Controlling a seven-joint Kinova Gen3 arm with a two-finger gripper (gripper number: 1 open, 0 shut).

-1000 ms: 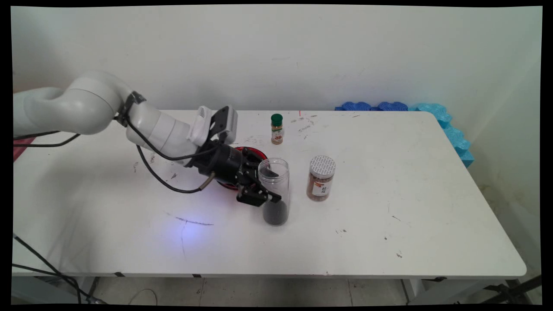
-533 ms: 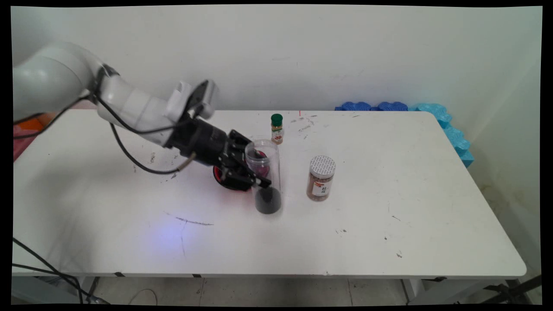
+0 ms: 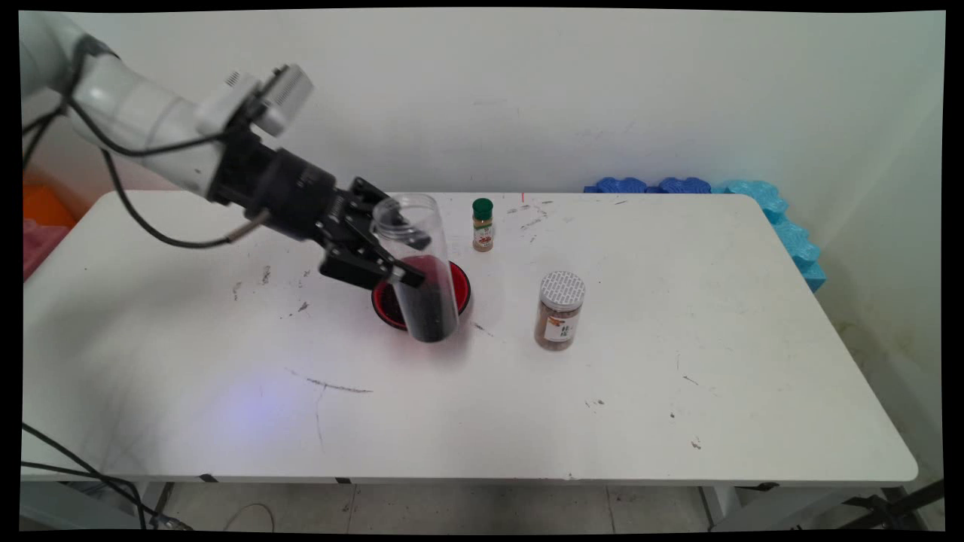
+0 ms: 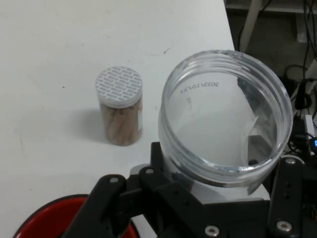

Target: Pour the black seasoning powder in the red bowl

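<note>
Above the table (image 3: 678, 361), main view: the claw (image 3: 403, 260) comes in from the upper left and pinches a clear jar (image 3: 418, 263) at mid-height, one finger on each side. The jar is open-mouthed, tilted with its mouth toward the upper left, and holds dark grains in its lower part; it is lifted over a red bowl (image 3: 461, 290), which shows behind and below it. Just beyond the bowl stands a small green-capped bottle (image 3: 482, 223), upright, near the far edge. To the right of the bowl, apart from it, stands a brown jar (image 3: 560, 310) with a white patterned lid, also upright. Blue foam (image 3: 761, 199) lines the far right corner of the table. Hand view: the clear jar (image 4: 225, 124) fills the centre, its open threaded mouth facing the camera, with the claw (image 4: 213, 198) closed on its wall from both sides. The brown jar (image 4: 119, 106) stands on the table (image 4: 59, 44) at left, well apart. A part of the red bowl (image 4: 49, 220) shows at the bottom left, behind the linkage.
</note>
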